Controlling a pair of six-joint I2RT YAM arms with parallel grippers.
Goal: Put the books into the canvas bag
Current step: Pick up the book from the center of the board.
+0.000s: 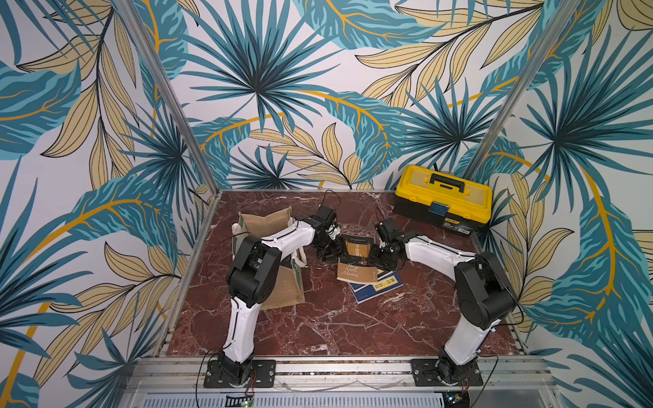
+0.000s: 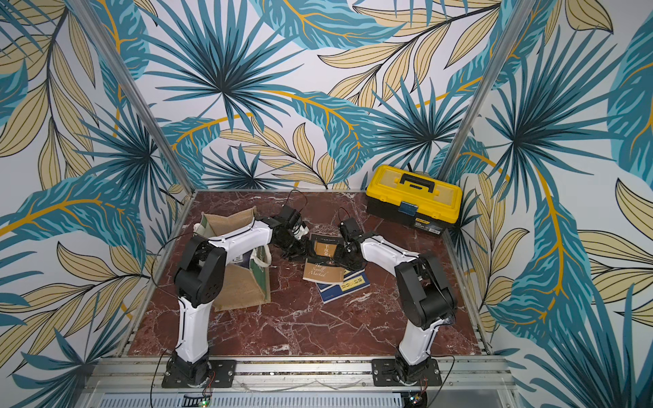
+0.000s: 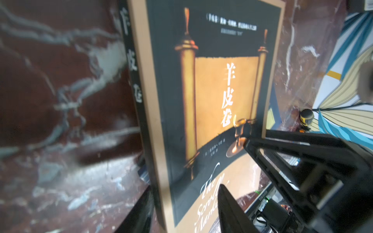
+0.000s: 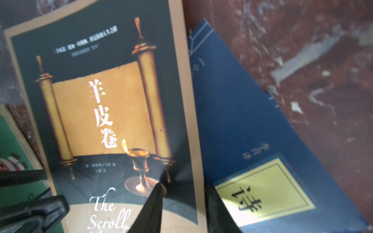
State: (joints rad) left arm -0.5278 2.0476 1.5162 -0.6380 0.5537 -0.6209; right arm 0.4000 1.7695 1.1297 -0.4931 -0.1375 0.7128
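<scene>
Nearest, on the red marble table (image 1: 318, 325), lie two paperbacks, slightly fanned: the labelled navy book (image 1: 383, 284) on top of the lower navy book (image 1: 365, 298). The near end of the scroll-cover book (image 1: 355, 259), with the English title "The Scroll Marked", rests on them, and its far end seems raised from the table. The two grippers meet this book from opposite sides. The right gripper (image 1: 374, 256) has its jaws narrow around the right long edge. In the right wrist view one finger (image 4: 153, 207) presses on the cover and the second finger sits just beyond the edge, above the labelled navy book. The left gripper (image 1: 337, 249) straddles the spine side, with one finger (image 3: 230, 207) over the cover and one below it. For both grippers I cannot tell if the jaws already pinch the book or only enclose it. A little farther to the left, partly under the left arm, the canvas bag (image 1: 286, 289) stands with its mouth open upward; its content is hidden. Farthest, in the right back corner, sits the yellow-and-black toolbox (image 1: 443, 197). I judge the step in hand is grasping the top book. The next move needs one firm grip, a lift clear of the navy books, and a carry to the left over the bag's rim, edge first.
</scene>
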